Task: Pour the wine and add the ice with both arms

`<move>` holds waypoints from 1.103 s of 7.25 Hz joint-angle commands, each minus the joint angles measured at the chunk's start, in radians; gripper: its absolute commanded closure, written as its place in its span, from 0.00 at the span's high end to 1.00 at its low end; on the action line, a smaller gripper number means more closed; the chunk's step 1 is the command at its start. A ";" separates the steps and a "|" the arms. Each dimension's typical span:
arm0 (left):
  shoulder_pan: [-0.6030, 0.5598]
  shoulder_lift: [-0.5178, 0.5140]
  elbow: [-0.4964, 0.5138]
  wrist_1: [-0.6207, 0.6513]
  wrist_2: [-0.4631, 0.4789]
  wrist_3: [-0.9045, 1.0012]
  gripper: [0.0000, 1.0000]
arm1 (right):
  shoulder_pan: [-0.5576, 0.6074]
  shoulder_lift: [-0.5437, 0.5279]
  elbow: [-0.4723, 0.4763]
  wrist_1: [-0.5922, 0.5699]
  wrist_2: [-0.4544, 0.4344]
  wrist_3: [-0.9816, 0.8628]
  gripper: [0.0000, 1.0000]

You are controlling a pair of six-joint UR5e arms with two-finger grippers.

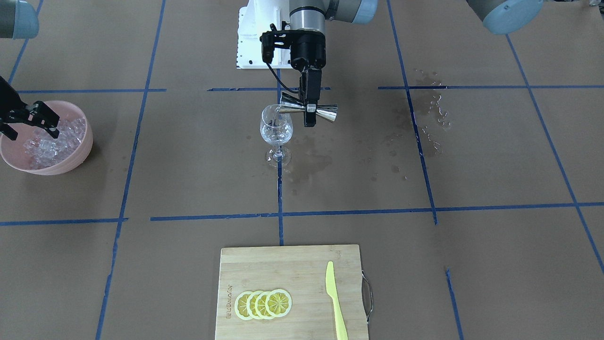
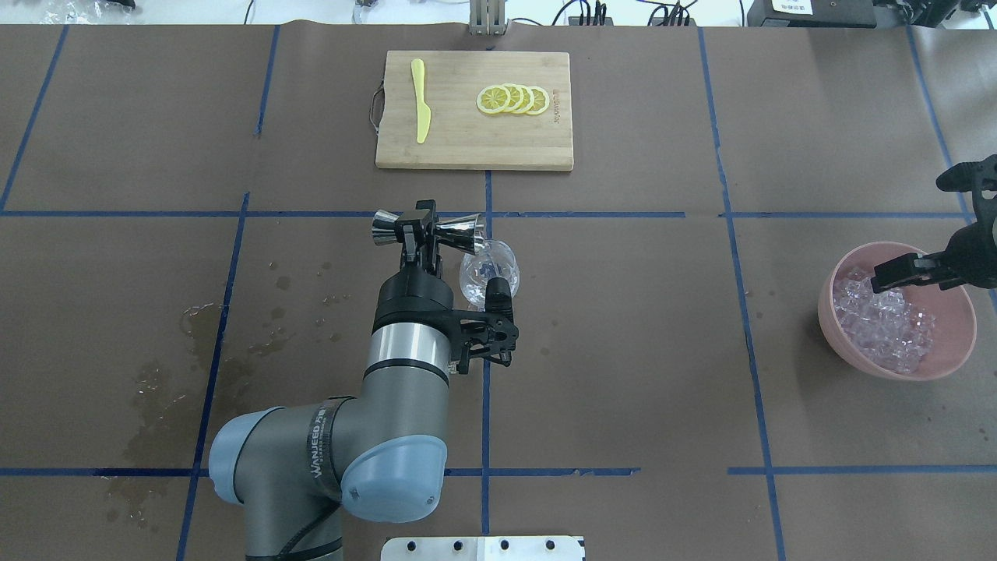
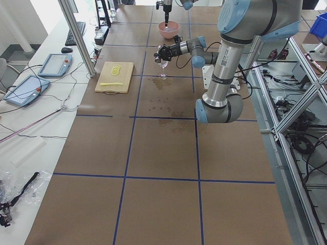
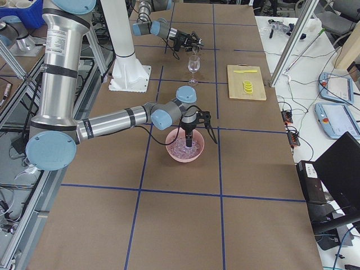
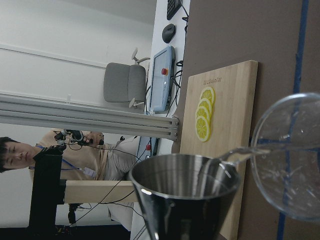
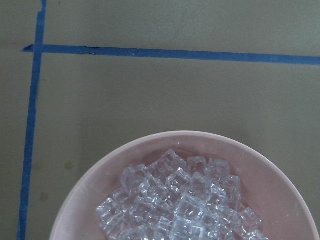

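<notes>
**Now pouring: wine going in, ice not yet lifted**

The left hand (image 1: 310, 109) is clamped on the waist of a steel jigger (image 1: 328, 113), tipped flat on its side. The jigger's far cup sits at the rim of the wine glass (image 1: 276, 130), which stands just below and beside that hand. In the left wrist view a thin clear thread of wine (image 5: 235, 155) runs from the jigger's lip into the glass. How much has collected inside is too faint to tell.

The right hand (image 1: 29, 127) hangs low over a pink bowl (image 1: 71, 163), well apart from the glass. Its fingers look apart in the front view and grip nothing. The ice (image 6: 180, 200) lies heaped in the bowl directly beneath it, and no cube shows in the glass.

By my reading, the pour is in hand and near its end, since the jigger is already fully tipped. What is left is to right the jigger, close the right hand on a cube and carry it across to the glass. Wet patches mark the worktop (image 1: 495, 156) beside the left hand.
</notes>
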 commanded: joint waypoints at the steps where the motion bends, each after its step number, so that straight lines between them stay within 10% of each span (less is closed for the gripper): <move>1: -0.001 -0.003 -0.002 0.015 0.014 0.018 0.00 | 0.000 0.000 0.000 0.000 0.001 0.000 1.00; 8: -0.010 0.011 -0.037 0.003 0.012 0.007 0.00 | 0.000 0.000 -0.005 0.000 -0.001 -0.002 1.00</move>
